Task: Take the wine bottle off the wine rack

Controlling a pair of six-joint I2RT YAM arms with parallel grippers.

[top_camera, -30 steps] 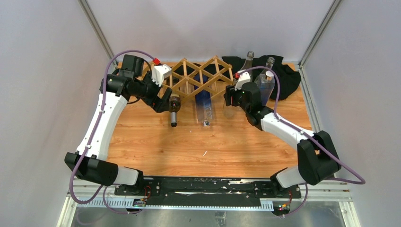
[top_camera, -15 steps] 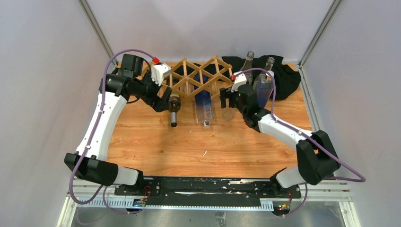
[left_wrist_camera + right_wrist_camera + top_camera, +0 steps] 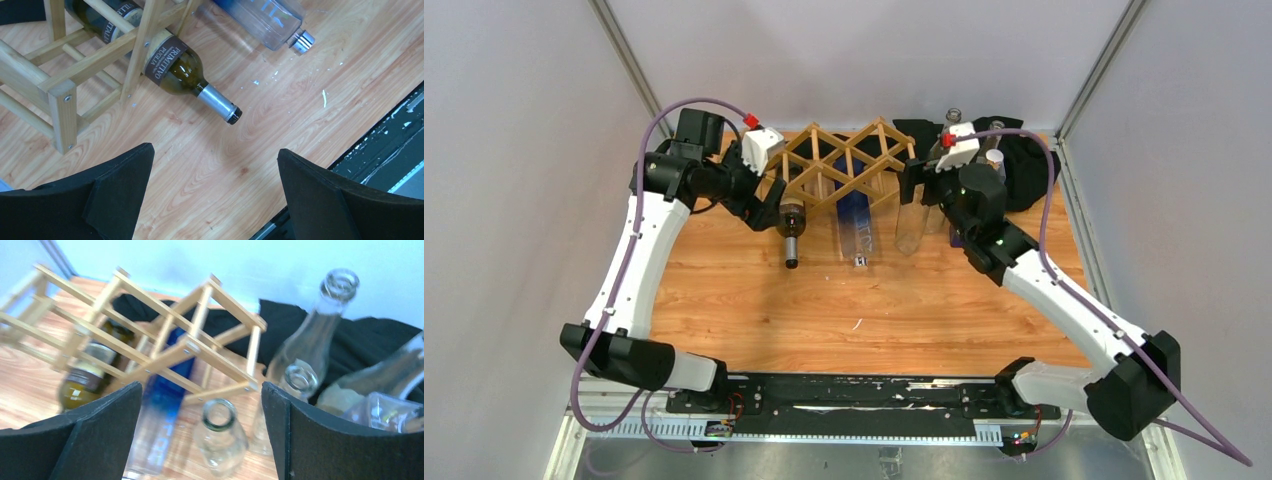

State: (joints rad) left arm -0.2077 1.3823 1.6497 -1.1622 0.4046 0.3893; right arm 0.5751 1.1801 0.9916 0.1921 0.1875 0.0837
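The wine rack of pale wooden slats stands at the back middle of the table. A dark wine bottle with a brown label lies in its lower left opening, its neck pointing at the near edge; the left wrist view shows this bottle too. My left gripper hangs open just left of it, with bare table between its fingers. My right gripper is open above a clear glass bottle that stands upright by the rack's right end.
A blue-tinted bottle lies in the rack's middle opening with its cap toward me. A black cloth lies at the back right, and clear bottles stand in front of it. Metal frame posts flank the table.
My right gripper has opened, let go of the clear bottle and pulled up; the bottle now stands free. The left arm has barely shifted.
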